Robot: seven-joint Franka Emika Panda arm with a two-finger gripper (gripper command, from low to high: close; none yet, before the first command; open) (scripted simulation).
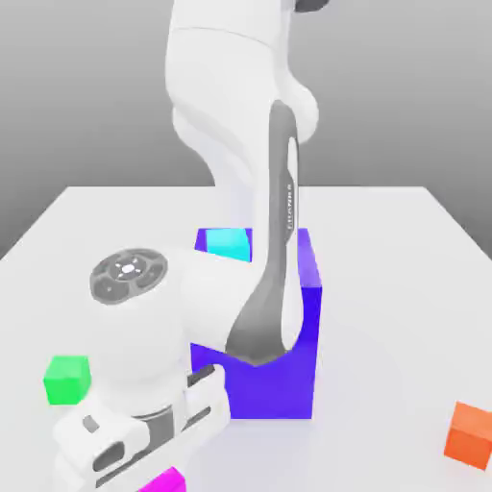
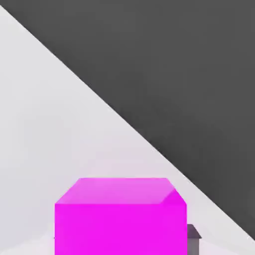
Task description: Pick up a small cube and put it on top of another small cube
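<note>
The small cube (image 2: 119, 215), bright magenta, sits on the white table between my gripper (image 2: 121, 240) fingers. One grey fingertip (image 2: 193, 237) presses against its side, and the other is hidden behind the cube. In the exterior view my hand (image 1: 135, 432) is low at the table's near edge, directly over the small cube (image 1: 165, 480), of which just a corner peeks out. The other small cube (image 1: 66, 379), bright green, rests on the table a little toward the exterior view's left of my hand, apart from it.
A big blue-purple block (image 1: 283, 356) stands right behind my hand, with a cyan cube (image 1: 231, 243) on top of it. An orange cube (image 1: 471, 434) lies at the exterior view's right. The table edge (image 2: 124, 122) runs close beside the magenta cube.
</note>
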